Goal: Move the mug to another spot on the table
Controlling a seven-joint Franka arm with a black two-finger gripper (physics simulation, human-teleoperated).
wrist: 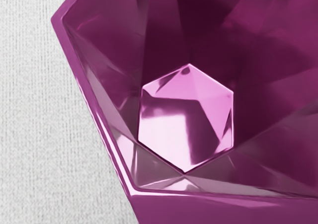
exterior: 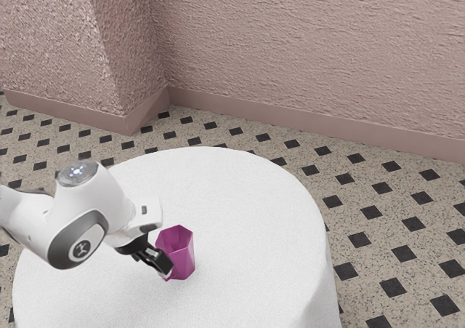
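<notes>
Spreading wide under everything, the round white table [exterior: 247, 197] carries the magenta six-sided mug [exterior: 180, 248] toward its near edge, well in from its far edge, with the black gripper [exterior: 160, 262] right at the mug wall that faces the arm. The step in hand looks like the grasp, though whether the jaws have closed on that wall cannot be told. The next move calls for a sure hold, then a lift and carry to bare surface. The mug stands upright, mouth up, its long axis vertical.
</notes>
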